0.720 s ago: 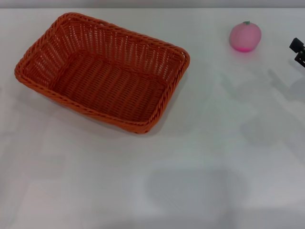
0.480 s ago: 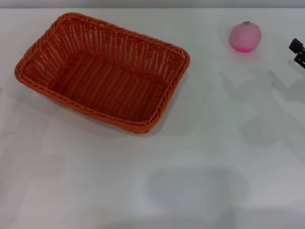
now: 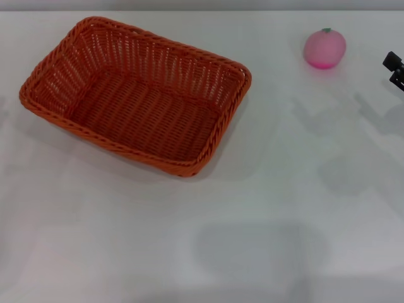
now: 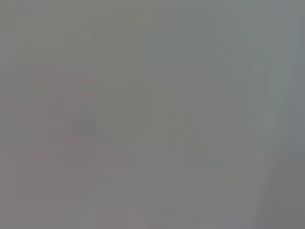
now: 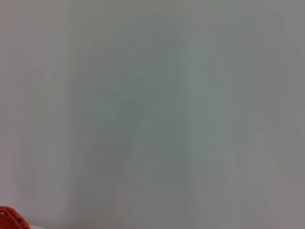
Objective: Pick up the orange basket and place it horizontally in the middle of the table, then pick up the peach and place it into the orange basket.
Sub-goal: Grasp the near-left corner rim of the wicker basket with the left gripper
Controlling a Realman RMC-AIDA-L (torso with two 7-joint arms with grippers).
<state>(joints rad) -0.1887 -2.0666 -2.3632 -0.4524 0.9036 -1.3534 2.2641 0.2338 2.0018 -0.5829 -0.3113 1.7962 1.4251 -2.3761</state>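
Note:
The orange basket [image 3: 136, 95] lies on the white table [image 3: 265, 208] at the far left, set at a slant, with nothing inside it. A corner of its rim [image 5: 9, 218] shows at the edge of the right wrist view. The pink peach [image 3: 324, 48] sits alone at the far right of the table, its green tip up. Of my right gripper [image 3: 394, 68], only a small black part shows at the right edge, to the right of the peach and apart from it. My left gripper is out of view; the left wrist view shows only a plain grey surface.
Soft shadows fall across the right side and the front middle of the table. The table's far edge runs just behind the basket and the peach.

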